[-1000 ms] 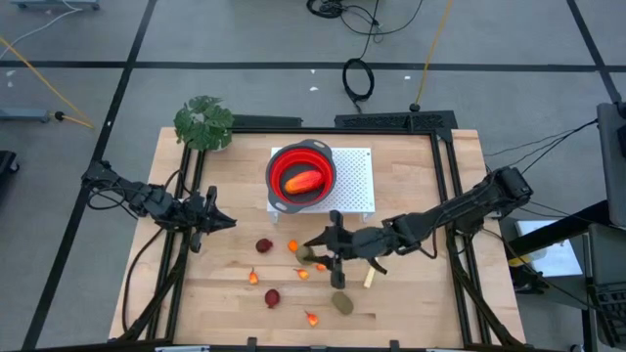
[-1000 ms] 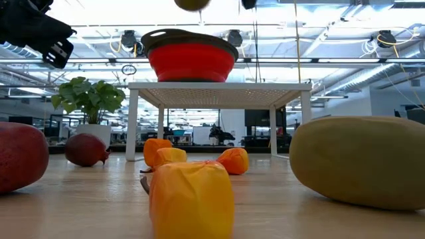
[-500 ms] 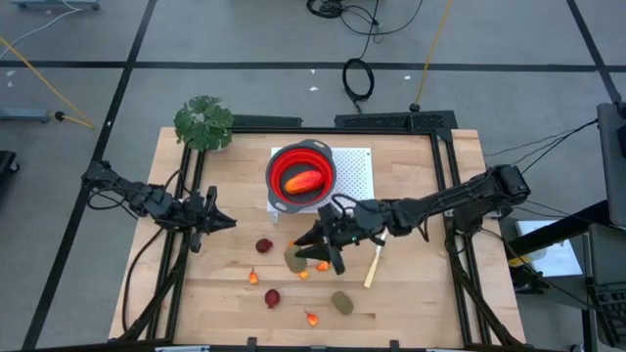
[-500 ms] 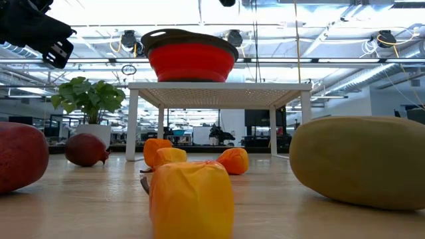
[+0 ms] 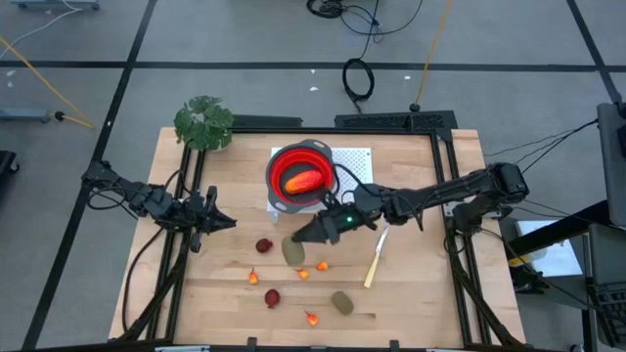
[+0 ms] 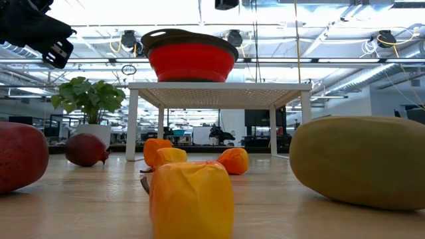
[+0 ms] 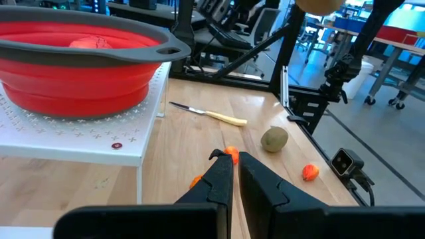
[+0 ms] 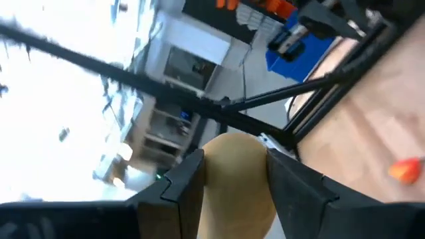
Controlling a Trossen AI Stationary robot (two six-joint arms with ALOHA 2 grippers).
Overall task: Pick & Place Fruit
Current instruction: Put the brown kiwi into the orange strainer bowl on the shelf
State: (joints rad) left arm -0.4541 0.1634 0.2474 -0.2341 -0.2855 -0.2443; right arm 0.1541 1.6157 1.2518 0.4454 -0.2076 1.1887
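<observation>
- wooden table [image 5: 421, 303], seen from above, with a white perforated stand [image 5: 358, 186] at its far middle and a potted plant [image 5: 203, 122] at the far left corner; open-plan room beyond in the low view.
- red bowl [image 5: 301, 173] sits on the stand and already holds the long red-orange fruit [image 5: 305, 181].
- right gripper [image 5: 305, 238] is raised over the table just in front of the stand, its two fingers clamped on an olive-brown oval [image 8: 237, 179]; in the high view this oval [image 5: 292, 251] shows at the fingertips.
- left gripper [image 5: 223, 223] waits at the table's left side, fingers pressed together on nothing.
- loose fruit on the wood: a dark red round piece [image 5: 263, 245] near the left gripper, a second one [image 5: 272, 297] nearer the front edge, the other olive oval [image 5: 341, 302], and small orange pieces [image 5: 311, 317] scattered between them.
- knife [image 5: 373, 268] lies to the right of the fruit, clear of both grippers.
- step in hand, as judged: carrying the gripped oval toward the bowl.
- next move, as judged: bring it above the bowl's rim, centre it, then part the fingers low enough that it does not bounce out or roll off the stand.
</observation>
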